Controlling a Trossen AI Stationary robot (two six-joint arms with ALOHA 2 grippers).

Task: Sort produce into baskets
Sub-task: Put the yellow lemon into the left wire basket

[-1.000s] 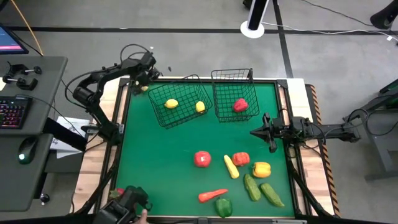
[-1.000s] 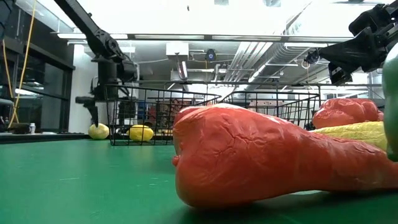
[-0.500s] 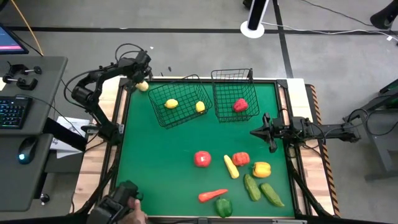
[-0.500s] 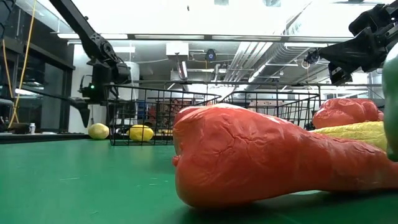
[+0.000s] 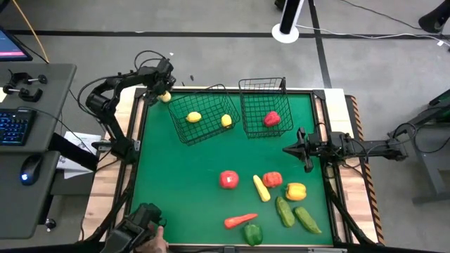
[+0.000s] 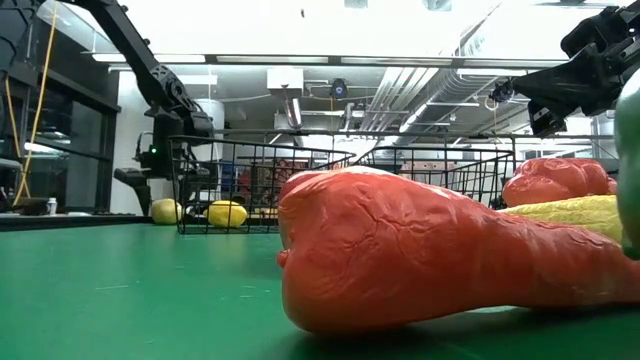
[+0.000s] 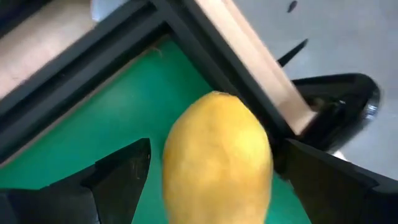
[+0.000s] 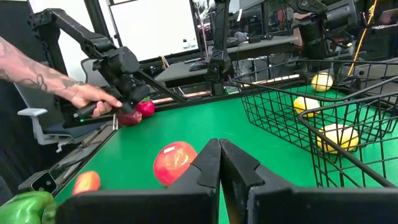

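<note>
A yellow lemon [image 5: 165, 97] lies on the green mat in the table's far left corner, just outside the left basket [image 5: 200, 116]. My left gripper [image 5: 160, 90] hangs over it, pointing steeply down and open. In the left wrist view its fingers [image 7: 124, 177] stand on either side of the lemon [image 7: 217, 162], apart from it as far as shows. The left basket holds two lemons [image 5: 194, 117]. The right basket [image 5: 266, 109] holds a red piece [image 5: 271, 118]. My right gripper [image 5: 287, 149] waits shut and level at the right edge.
Loose produce lies on the near right of the mat: a red tomato [image 5: 228, 180], a red pepper [image 5: 272, 180], a yellow pepper [image 5: 296, 190], cucumbers [image 5: 285, 211], an orange carrot [image 5: 240, 221], a green pepper [image 5: 253, 234]. A person's hand with a dark device [image 5: 148, 225] is at the near left corner.
My left gripper has sunk toward the lemon in the far left corner and rolled a little, staying open. The lemon has shifted slightly toward the left basket. The person's hand at the near left corner has shifted.
</note>
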